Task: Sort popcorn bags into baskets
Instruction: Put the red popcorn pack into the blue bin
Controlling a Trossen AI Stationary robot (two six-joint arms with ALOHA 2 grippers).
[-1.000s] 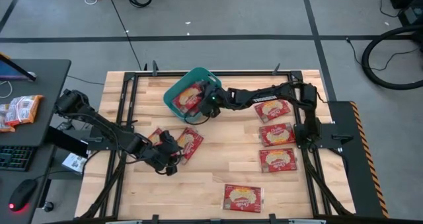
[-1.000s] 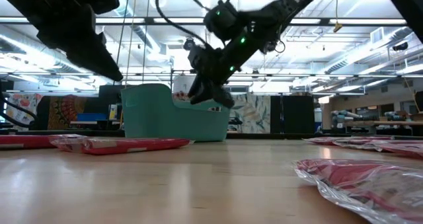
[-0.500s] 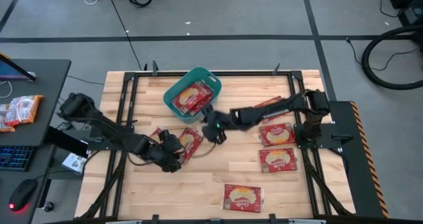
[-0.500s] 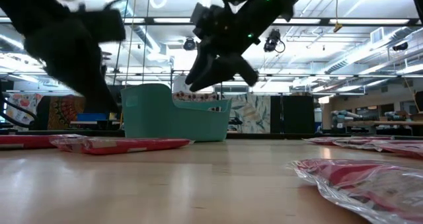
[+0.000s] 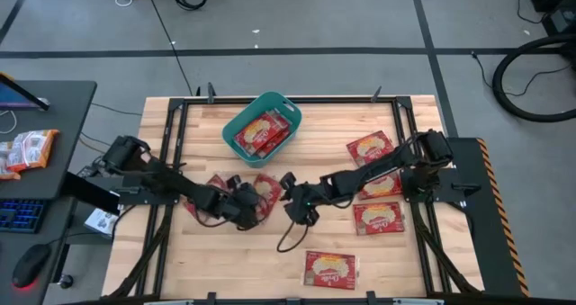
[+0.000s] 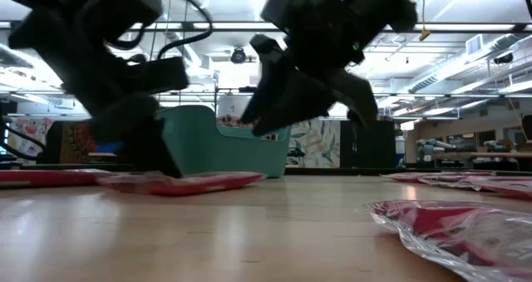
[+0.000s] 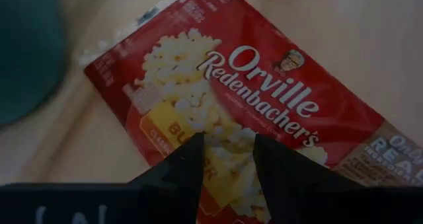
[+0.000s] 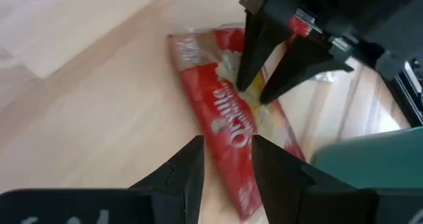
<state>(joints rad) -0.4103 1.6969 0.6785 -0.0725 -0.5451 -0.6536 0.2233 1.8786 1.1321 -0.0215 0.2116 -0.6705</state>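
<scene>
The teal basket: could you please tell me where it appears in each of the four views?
High view: teal basket at the table's far edge, packets inside.
Low view: left of centre, behind both arms.
Left wrist view: blurred teal at one edge.
Right wrist view: one corner.
Shared landmark: the popcorn bag under the left gripper.

Sitting at upper centre of the bench (image 5: 306,242): the basket (image 5: 262,130), holding popcorn bags (image 5: 261,134). Lying below it, left of centre: two bags (image 5: 216,186), with the left end effector (image 5: 254,204) hanging over the right-hand one (image 5: 267,187) and the right end effector (image 5: 290,197) hovering just to its right. Lying at right, stacked top to bottom: three bags (image 5: 370,148) (image 5: 380,186) (image 5: 380,218). Resting at bottom centre: one more bag (image 5: 330,267). Standing off the bench at far left: a desk (image 5: 40,161) carrying a snack packet (image 5: 27,150).
</scene>
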